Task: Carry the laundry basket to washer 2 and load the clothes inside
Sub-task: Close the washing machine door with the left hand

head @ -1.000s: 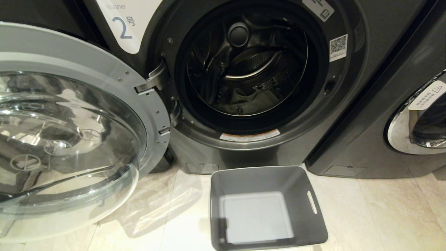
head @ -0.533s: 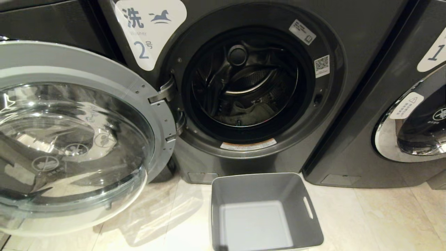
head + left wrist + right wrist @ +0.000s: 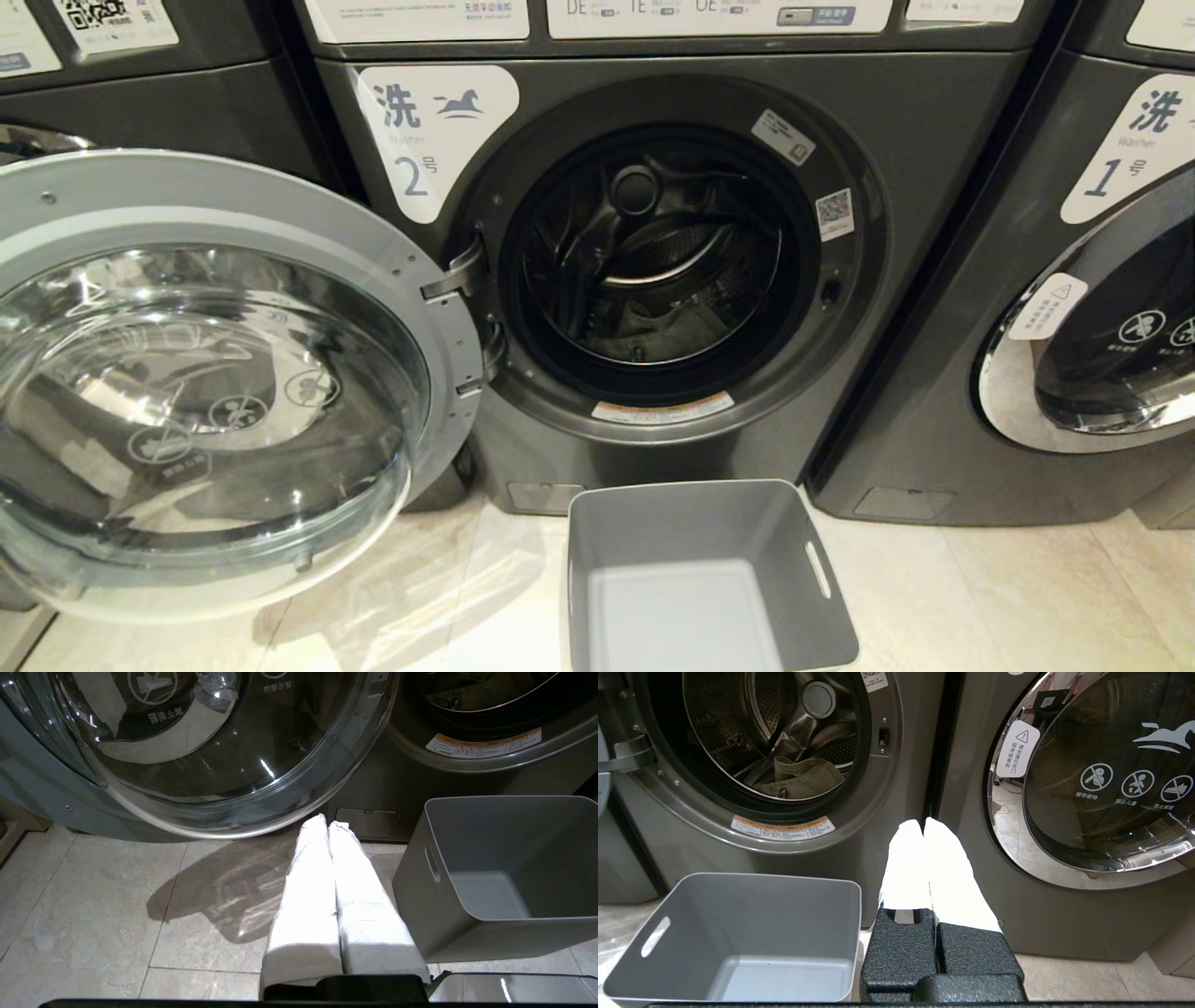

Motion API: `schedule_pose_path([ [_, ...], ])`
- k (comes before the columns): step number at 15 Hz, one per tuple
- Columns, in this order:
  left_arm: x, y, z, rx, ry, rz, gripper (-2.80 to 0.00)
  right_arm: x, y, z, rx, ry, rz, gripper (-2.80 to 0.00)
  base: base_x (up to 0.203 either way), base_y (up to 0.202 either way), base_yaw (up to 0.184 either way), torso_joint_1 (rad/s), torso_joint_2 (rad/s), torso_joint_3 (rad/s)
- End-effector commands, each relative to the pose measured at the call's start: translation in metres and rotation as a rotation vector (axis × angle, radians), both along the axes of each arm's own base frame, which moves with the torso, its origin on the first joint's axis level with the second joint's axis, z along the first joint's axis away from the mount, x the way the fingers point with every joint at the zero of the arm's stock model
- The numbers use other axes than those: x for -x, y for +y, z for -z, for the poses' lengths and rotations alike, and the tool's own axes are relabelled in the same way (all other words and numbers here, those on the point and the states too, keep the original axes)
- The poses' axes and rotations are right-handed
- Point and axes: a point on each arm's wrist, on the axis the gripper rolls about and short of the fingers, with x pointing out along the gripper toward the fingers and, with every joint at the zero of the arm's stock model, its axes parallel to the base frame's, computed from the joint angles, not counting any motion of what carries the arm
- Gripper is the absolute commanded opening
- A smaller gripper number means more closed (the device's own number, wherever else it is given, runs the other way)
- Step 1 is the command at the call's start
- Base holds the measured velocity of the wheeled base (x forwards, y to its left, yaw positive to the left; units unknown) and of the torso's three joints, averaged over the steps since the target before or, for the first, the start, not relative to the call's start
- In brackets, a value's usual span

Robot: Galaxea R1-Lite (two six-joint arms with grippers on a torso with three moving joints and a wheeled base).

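With the clothes (image 3: pixel 801 778) already lying in the drum of washer 2 (image 3: pixel 653 271) and the laundry basket (image 3: pixel 700 579) empty on the floor before it, both pincers – left pincer (image 3: pixel 328 826), right pincer (image 3: pixel 923 823) – sit pressed together, holding nothing; best to retreat clear of the open door (image 3: pixel 215 373) – loading looks done

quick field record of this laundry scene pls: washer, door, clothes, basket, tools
washer 2: dark grey, label 2
door: swung wide open
clothes: inside the drum
basket: empty, on floor before washer 2
washer 1: to the right, door shut
left tool: shut, empty, beside basket
right tool: shut, empty, beside basket
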Motion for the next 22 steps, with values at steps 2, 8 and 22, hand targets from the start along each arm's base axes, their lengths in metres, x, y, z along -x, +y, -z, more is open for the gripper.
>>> schedule_pose_path([
  [2, 0.0000, 0.0000, 0.0001, 0.000, 0.000, 0.000, -2.80, -0.0041, 0.0000, 0.0108, 0.002, 0.040, -0.001, -2.80, 0.000, 0.000, 0.000, 0.000, 0.00, 0.000],
  [8, 0.0000, 0.0000, 0.0001, 0.000, 0.000, 0.000, -2.80, -0.0041, 0.0000, 0.0108, 0.002, 0.040, -0.001, -2.80, 0.000, 0.000, 0.000, 0.000, 0.00, 0.000],
  [22, 0.0000, 0.0000, 0.0001, 0.000, 0.000, -0.001, -2.80, -0.0041, 0.0000, 0.0108, 0.002, 0.040, -0.001, -2.80, 0.000, 0.000, 0.000, 0.000, 0.00, 0.000],
])
